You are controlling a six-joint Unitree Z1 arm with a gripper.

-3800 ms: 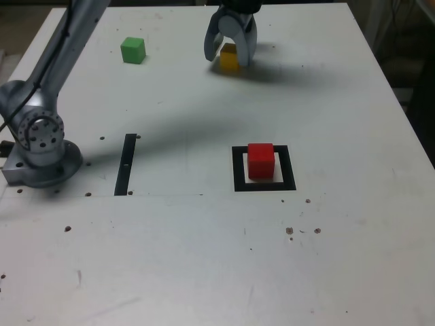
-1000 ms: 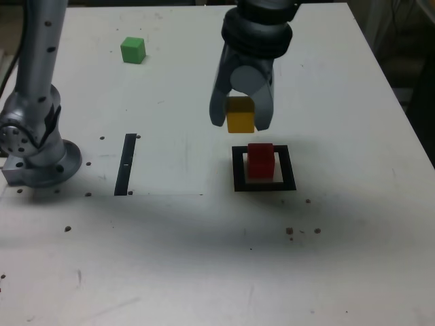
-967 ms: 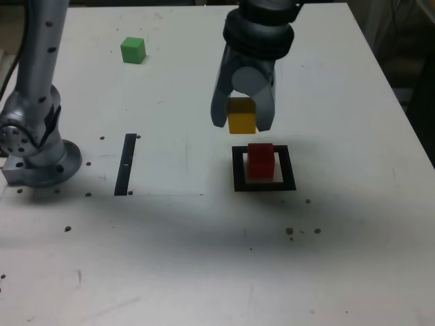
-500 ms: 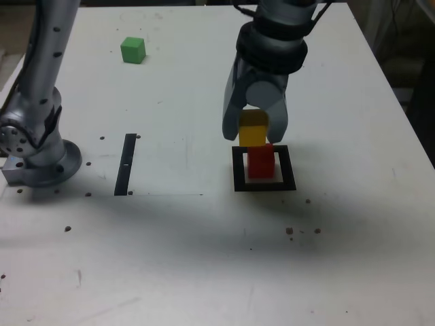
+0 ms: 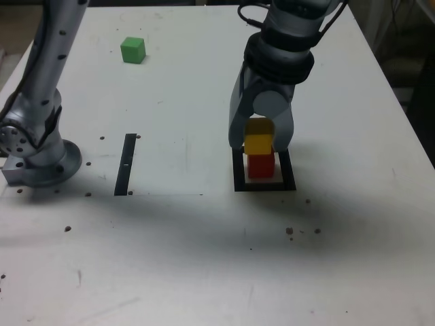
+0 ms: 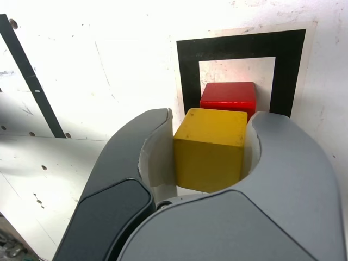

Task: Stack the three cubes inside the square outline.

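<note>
Item 1 – gripper (image 5: 262, 144): grey, two curved fingers (image 6: 136, 163), pointing down over the square outline. Fingers clamped on the yellow cube, one on each side face; wrist view shows both pads pressed flat vs. the cube sides.

Item 2 – yellow cube (image 5: 259, 144): held between the fingers, directly above the red cube. In ext. view its underside meets the red cube's top edge w/ no gap seen; can't tell for sure whether it rests there or sits just above. Wrist view: yellow cube (image 6: 210, 148) covers most of the red one, slightly offset so one strip of red shows past it.

Item 3 – red cube (image 5: 260, 166): on the surface, inside the square outline, on its pale centre. Upright, edges approx. parallel to the frame. Also in wrist view (image 6: 228, 96).

Item 4 – square outline (image 5: 237, 178): thick black frame, pale centre, flat on the surface, roughly mid-scene. Wrist view (image 6: 187, 70) shows frame on three sides of the red cube, w/ pale margin between cube and black band.

Item 5 – green cube (image 5: 132, 49): alone, far part of the surface, toward the ext. view's left; well apart from the outline and the other two cubes.

Item 6 – black strip (image 5: 125, 164): narrow, straight, flat on the surface, to the ext. view's left of the outline.

Item 7 – arm base (image 5: 37, 153): grey, at the ext. view's left edge, beside the strip; arm link rises from it out of the top of the frame.

Item 8 – surface (image 5: 204, 258): white, w/ small dark specks and scuffs.
</note>
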